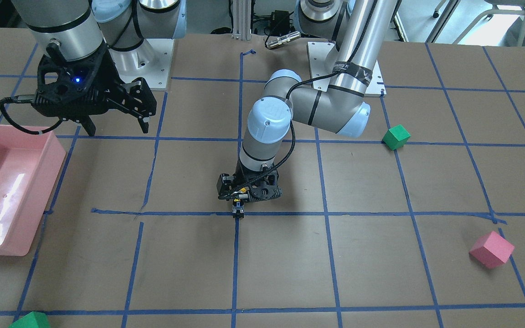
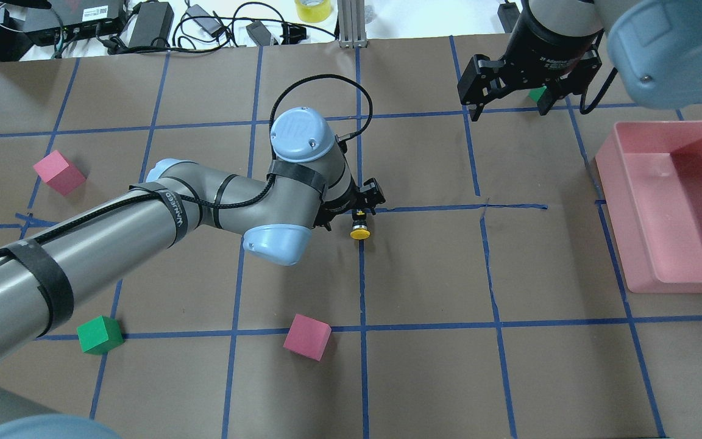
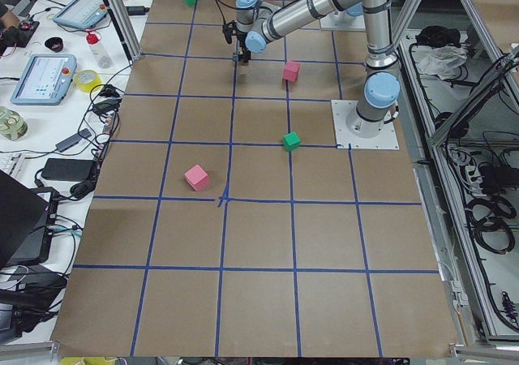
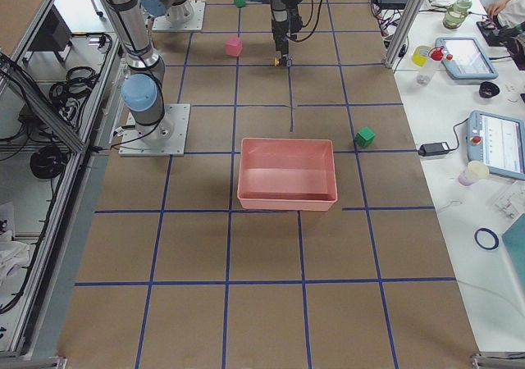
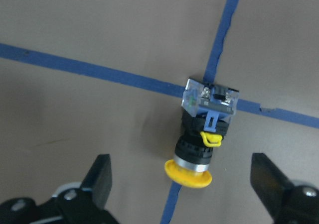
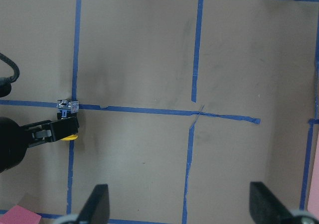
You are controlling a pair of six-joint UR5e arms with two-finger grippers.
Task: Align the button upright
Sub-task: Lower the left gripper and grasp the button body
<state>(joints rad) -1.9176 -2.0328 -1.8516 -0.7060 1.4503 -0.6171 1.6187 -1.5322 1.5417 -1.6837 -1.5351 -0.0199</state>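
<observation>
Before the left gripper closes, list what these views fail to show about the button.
- Overhead view: the left gripper covers the button's far end.
- Front-facing view: the left gripper hides most of it.
- Both side views: it is too small to tell how it lies.
- Left wrist view: its underside, against the table, is hidden.

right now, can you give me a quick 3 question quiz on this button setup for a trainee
1. True or false: the button stands upright on the table.
2. Fill in: the right gripper, hovering apart from the button, is ___.
3. Which gripper has its fingers on either side of the button without touching it? A) left gripper B) right gripper

Key: 1 false, it lies on its side across the blue tape; 2 open; 3 A.
</observation>
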